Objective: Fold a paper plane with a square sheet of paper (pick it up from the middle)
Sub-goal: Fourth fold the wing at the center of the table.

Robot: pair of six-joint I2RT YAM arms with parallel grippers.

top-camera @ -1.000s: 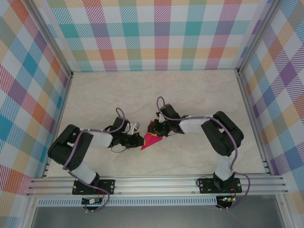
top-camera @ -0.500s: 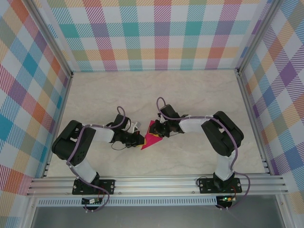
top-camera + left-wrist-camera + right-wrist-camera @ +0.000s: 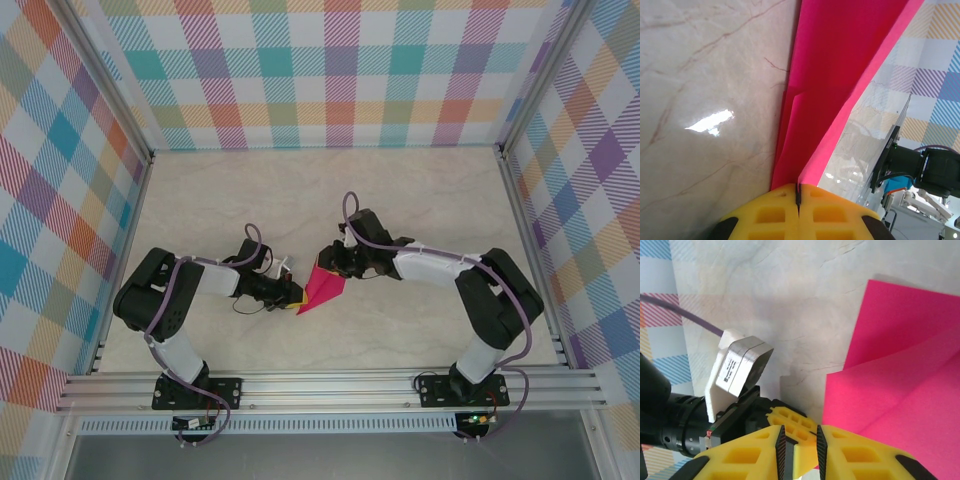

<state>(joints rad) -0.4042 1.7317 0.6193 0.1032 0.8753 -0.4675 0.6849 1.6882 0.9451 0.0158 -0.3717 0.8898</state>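
The magenta-pink paper point(image 3: 323, 289) lies folded into a narrow pointed shape on the table between the arms. My left gripper point(image 3: 296, 294) is shut on its left lower edge. In the left wrist view the yellow fingertips point(image 3: 798, 192) pinch a raised flap of the paper point(image 3: 840, 75). My right gripper point(image 3: 329, 262) sits at the paper's upper end. In the right wrist view it point(image 3: 800, 447) stands open by a narrow gap. The paper point(image 3: 900, 365) lies to the right of that gap and the left arm's yellow fingers point(image 3: 790, 419) just beyond it.
The marble-patterned table point(image 3: 330, 190) is ringed by plaid walls and a metal frame. The left arm's white wrist camera housing point(image 3: 737, 367) is close in front of the right gripper. A purple cable point(image 3: 345, 205) loops above the right wrist.
The right arm has stretched out, its elbow swinging right and its wrist shifting slightly up. The paper keeps about the same shape. The left gripper has stayed shut on it.
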